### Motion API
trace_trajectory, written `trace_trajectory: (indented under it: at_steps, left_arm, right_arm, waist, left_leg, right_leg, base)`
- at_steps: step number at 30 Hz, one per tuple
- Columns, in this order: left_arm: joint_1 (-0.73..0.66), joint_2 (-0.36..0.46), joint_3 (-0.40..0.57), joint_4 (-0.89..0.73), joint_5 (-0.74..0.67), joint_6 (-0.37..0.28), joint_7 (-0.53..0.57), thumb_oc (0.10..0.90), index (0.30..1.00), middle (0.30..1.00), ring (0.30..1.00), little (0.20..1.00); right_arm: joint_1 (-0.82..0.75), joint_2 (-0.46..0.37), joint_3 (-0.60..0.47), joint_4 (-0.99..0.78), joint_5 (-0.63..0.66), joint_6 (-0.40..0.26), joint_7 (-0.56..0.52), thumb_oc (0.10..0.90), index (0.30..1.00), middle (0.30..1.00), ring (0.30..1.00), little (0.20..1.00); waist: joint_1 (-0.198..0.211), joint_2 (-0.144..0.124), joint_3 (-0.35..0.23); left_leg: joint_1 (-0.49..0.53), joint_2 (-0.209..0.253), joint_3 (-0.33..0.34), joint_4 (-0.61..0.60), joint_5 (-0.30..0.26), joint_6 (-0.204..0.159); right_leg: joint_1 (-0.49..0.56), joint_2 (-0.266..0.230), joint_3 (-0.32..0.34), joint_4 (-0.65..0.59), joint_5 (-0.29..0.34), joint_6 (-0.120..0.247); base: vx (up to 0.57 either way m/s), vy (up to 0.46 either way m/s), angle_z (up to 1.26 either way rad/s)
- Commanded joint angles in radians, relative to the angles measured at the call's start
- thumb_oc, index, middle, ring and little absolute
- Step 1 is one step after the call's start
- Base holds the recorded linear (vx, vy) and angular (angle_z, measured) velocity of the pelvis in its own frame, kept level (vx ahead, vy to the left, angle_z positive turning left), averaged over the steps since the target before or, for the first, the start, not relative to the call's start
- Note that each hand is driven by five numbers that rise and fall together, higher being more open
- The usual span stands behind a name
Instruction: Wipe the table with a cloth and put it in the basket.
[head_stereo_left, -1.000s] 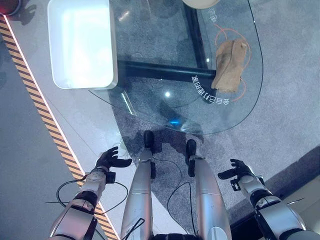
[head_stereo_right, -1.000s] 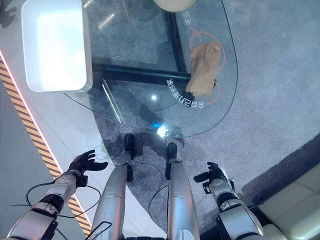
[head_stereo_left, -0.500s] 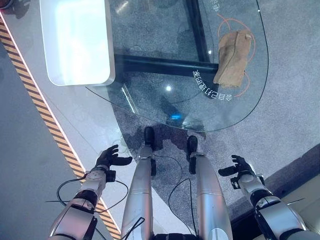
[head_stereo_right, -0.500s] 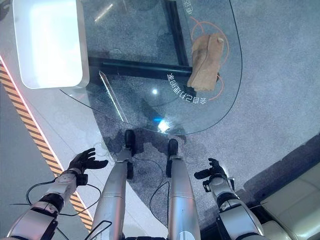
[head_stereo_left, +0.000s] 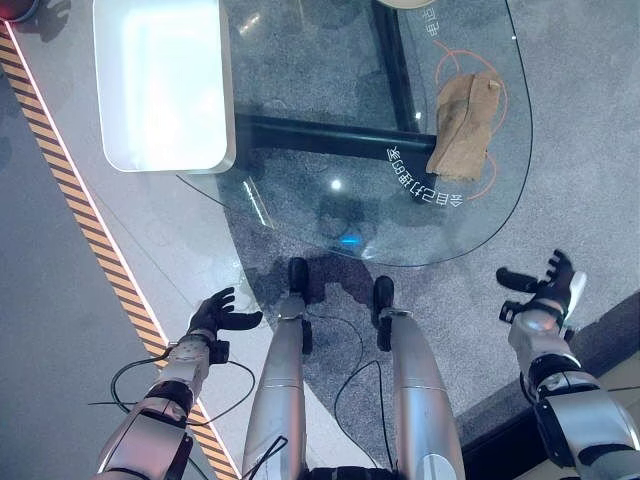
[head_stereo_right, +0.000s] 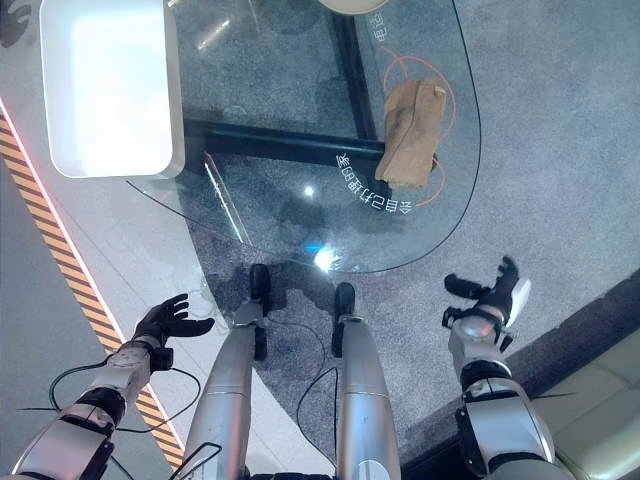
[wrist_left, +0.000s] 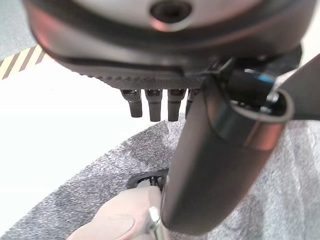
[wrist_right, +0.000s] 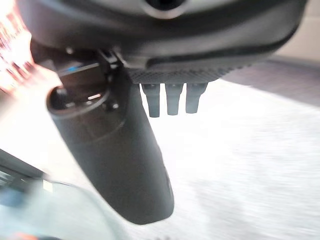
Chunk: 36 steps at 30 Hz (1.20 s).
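Observation:
A crumpled tan cloth (head_stereo_left: 465, 124) lies on the right part of the round glass table (head_stereo_left: 300, 90), inside an orange ring drawn on the glass. A white rectangular basket (head_stereo_left: 160, 85) stands at the table's left edge. My right hand (head_stereo_left: 545, 292) hovers open over the grey carpet, off the table's right front rim and well short of the cloth. My left hand (head_stereo_left: 215, 312) hangs open low at the left, above the pale floor. In each wrist view the thumb (wrist_right: 117, 155) and straight fingers (wrist_left: 150, 102) hold nothing.
A yellow-and-black striped line (head_stereo_left: 75, 200) runs diagonally across the floor on the left. A dark bar (head_stereo_left: 320, 137) of the table frame shows through the glass. A pale round thing (head_stereo_right: 350, 5) sits at the table's far edge.
My right hand has risen and swung outward to the right, closer to the table's height. The left hand has barely moved. The camera shifted slightly.

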Motion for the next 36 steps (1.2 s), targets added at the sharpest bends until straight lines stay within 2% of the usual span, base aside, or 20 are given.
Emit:
trace_trajectory:
  at_steps: [1,7,10,19,20,28,36]
  left_arm:
    - [0.029,0.035,0.006,0.049,-0.029,-0.021,0.004,0.800,0.900,0.900,0.900,0.900]
    - [-0.011,0.045,-0.012,0.064,-0.042,-0.013,-0.007,0.800,0.900,0.900,0.900,0.900]
    - [-0.022,0.046,-0.021,0.062,-0.045,-0.006,-0.007,0.800,0.900,0.900,0.900,0.900]
    - [-0.043,0.049,-0.047,0.053,-0.060,0.007,-0.008,0.800,0.900,0.900,0.900,0.900]
    - [-0.046,0.053,-0.051,0.052,-0.059,0.012,-0.014,0.800,0.900,0.900,0.900,0.900]
    - [-0.039,0.051,-0.059,0.037,-0.052,0.017,-0.022,0.800,0.900,0.900,0.900,0.900]
    - [-0.031,0.041,-0.065,0.020,-0.039,0.026,-0.018,0.800,0.900,0.900,0.900,0.900]
  right_arm:
    - [0.003,-0.110,-0.039,-0.054,0.021,-0.098,-0.127,0.800,0.900,0.900,0.900,0.900]
    - [-0.110,-0.139,0.024,-0.116,0.050,-0.142,-0.132,0.800,0.900,0.900,0.900,0.900]
    - [-0.147,-0.139,0.055,-0.139,0.048,-0.138,-0.118,0.800,0.900,0.900,0.900,0.900]
    - [-0.302,-0.142,0.207,-0.254,0.013,-0.052,-0.162,0.800,0.900,0.900,0.900,0.900]
    - [-0.339,-0.143,0.233,-0.266,0.014,-0.025,-0.172,0.800,0.900,0.900,0.900,0.900]
    - [-0.413,-0.132,0.292,-0.289,0.015,0.045,-0.203,0.800,0.900,0.900,0.900,0.900]
    - [-0.421,-0.108,0.305,-0.289,0.018,0.128,-0.223,0.800,0.900,0.900,0.900,0.900]
  waist:
    - [-0.003,-0.005,-0.016]
    - [0.000,-0.003,-0.016]
    - [0.001,0.000,-0.016]
    - [0.012,0.010,-0.016]
    - [0.016,0.013,-0.016]
    - [0.026,0.023,-0.016]
    - [0.032,0.024,-0.016]
  left_leg:
    - [0.000,-0.074,0.049,0.136,-0.159,0.061]
    - [0.002,-0.077,0.047,0.110,-0.155,0.061]
    - [0.004,-0.077,0.048,0.103,-0.153,0.059]
    - [0.024,-0.081,0.050,0.068,-0.146,0.056]
    - [0.031,-0.083,0.050,0.061,-0.146,0.057]
    - [0.045,-0.086,0.051,0.052,-0.147,0.061]
    - [0.056,-0.087,0.053,0.050,-0.148,0.065]
  right_leg:
    - [0.025,0.031,-0.021,-0.166,0.127,0.025]
    - [0.020,0.032,-0.024,-0.183,0.129,0.025]
    - [0.020,0.032,-0.025,-0.188,0.127,0.026]
    - [0.037,0.026,-0.035,-0.217,0.123,0.024]
    - [0.043,0.024,-0.039,-0.223,0.122,0.023]
    - [0.055,0.019,-0.047,-0.229,0.117,0.018]
    - [0.065,0.015,-0.053,-0.232,0.117,0.015]
  base:
    - [0.00,0.000,0.00]
    - [0.00,0.001,0.01]
    - [0.00,0.000,0.00]
    - [0.00,0.000,0.00]
    - [0.00,0.000,0.00]
    - [0.00,0.003,0.01]
    - [0.00,0.000,0.00]
